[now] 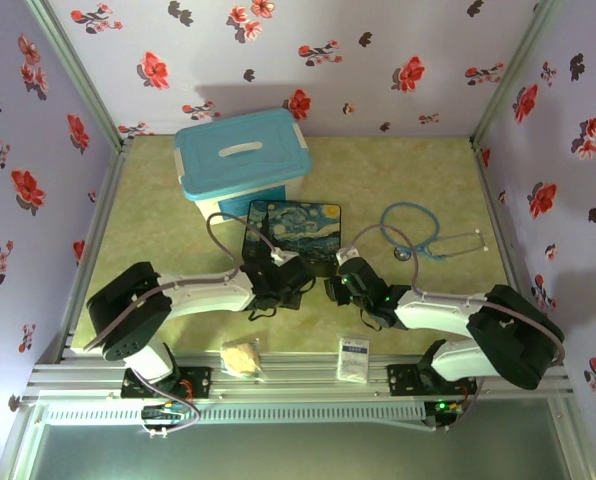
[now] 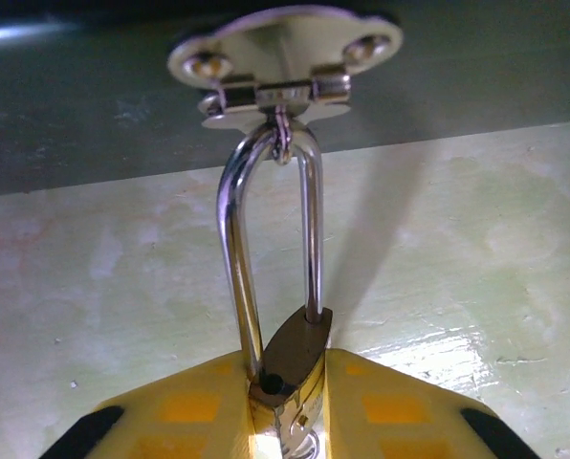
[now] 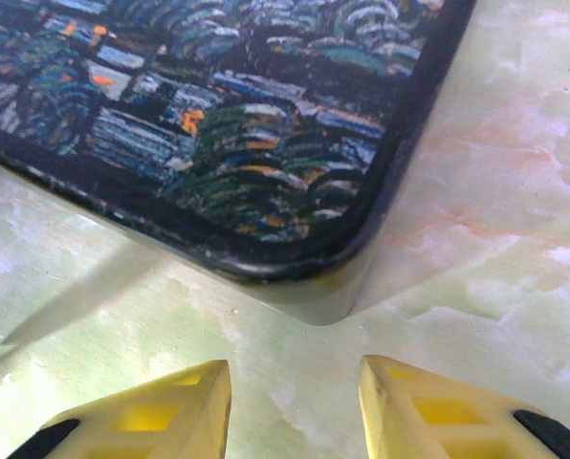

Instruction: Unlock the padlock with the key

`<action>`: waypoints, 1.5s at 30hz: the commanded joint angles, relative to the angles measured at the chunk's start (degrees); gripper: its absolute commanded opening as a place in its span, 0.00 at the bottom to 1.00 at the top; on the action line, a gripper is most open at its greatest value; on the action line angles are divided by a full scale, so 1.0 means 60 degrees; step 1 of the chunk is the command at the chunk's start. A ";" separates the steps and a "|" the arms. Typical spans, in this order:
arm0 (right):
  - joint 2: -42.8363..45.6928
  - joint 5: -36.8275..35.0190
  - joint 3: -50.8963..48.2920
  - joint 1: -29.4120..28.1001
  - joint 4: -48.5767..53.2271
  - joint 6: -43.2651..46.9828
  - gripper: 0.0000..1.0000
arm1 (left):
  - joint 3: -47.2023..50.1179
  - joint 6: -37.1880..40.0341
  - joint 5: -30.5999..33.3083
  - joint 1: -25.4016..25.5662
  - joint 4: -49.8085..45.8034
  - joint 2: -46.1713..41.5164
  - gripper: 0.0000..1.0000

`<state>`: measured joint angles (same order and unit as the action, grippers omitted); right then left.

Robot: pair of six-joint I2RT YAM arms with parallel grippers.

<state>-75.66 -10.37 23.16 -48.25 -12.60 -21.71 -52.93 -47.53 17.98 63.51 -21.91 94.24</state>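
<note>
Left gripper [image 2: 285,426] clamps the padlock [image 2: 299,349], hung on the hasp [image 2: 280,57] of the printed box [image 1: 293,222]. Right gripper [image 3: 295,387], beside that box's corner, gapes empty; it probably needs the key next.

my gripper [image 3: 295,411] hangs with its two yellow fingers [image 3: 161,411] spread apart, and the pale green marbled table [image 3: 495,249] shows through the gap. just ahead of my fingertips sits the rounded, dark-rimmed corner of the starry-night box [image 3: 228,143].

The white-and-black left arm [image 1: 193,292] reached inward, its yellow-fingered left gripper [image 2: 283,409] clamped on the small brass padlock [image 2: 299,352]. The matching right arm [image 1: 448,310] reached inward too, the right gripper [image 3: 295,387] standing with fingers apart.
</note>
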 commanded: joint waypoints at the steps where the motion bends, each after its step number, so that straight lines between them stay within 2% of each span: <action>1: 0.0066 -0.0256 -0.0161 0.0054 -0.0343 -0.0259 0.41 | -0.0541 0.0308 0.0860 0.0282 -0.1211 0.0524 0.22; 6: 0.0008 -0.0279 -0.0179 0.0049 -0.0412 -0.0241 0.41 | -0.1068 0.0225 0.1155 0.0642 -0.1622 0.0868 0.23; 14: 0.0005 -0.0329 -0.0278 0.0048 -0.0463 -0.0263 0.40 | -0.1254 0.0149 0.1169 0.0835 -0.1530 0.0948 0.31; 16: 0.0020 -0.0355 -0.0302 0.0049 -0.0460 -0.0244 0.40 | -0.1353 0.0165 0.1228 0.0934 -0.1534 0.0964 0.31; 20: 0.0021 -0.0381 -0.0351 0.0047 -0.0454 -0.0240 0.40 | -0.1564 0.0087 0.1382 0.1186 -0.1460 0.1126 0.24; 23: -0.0028 -0.0454 -0.0381 0.0048 -0.0486 -0.0247 0.40 | -0.1638 0.0019 0.1354 0.1204 -0.1460 0.1285 0.24; 26: -0.0016 -0.0513 -0.0403 0.0070 -0.0451 -0.0290 0.40 | -0.1465 -0.0003 0.1438 0.1185 -0.1345 0.1036 0.33; 29: 0.0124 -0.0118 -0.0563 0.0166 -0.0744 -0.0425 0.39 | -0.0800 0.0129 0.1300 0.1132 -0.0441 0.0145 0.39; 31: 0.0361 0.0483 -0.0767 0.0238 -0.1191 -0.0507 0.40 | 0.0175 0.0444 0.0571 0.0977 0.1079 -0.0735 0.46; 34: 0.0759 0.0745 -0.0964 0.0254 -0.1413 -0.0610 0.41 | 0.1566 0.0695 -0.0711 0.0566 0.3147 -0.1609 0.55; 36: 0.0963 0.0816 -0.1081 0.0287 -0.1474 -0.0584 0.42 | 0.2039 0.0762 -0.1336 0.0222 0.3797 -0.1744 0.56; 41: 0.1133 0.0879 -0.1234 0.0357 -0.1401 -0.0551 0.42 | 0.2705 0.1844 -0.2652 -0.0289 0.5259 -0.1502 0.56; 45: 0.1184 0.0883 -0.1267 0.0371 -0.1387 -0.0545 0.41 | 0.3202 0.2056 -0.2692 -0.0557 0.6200 -0.1449 0.55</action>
<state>-69.36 -5.58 16.64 -46.39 -19.75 -24.29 -35.57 -38.57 5.02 61.23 6.85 85.23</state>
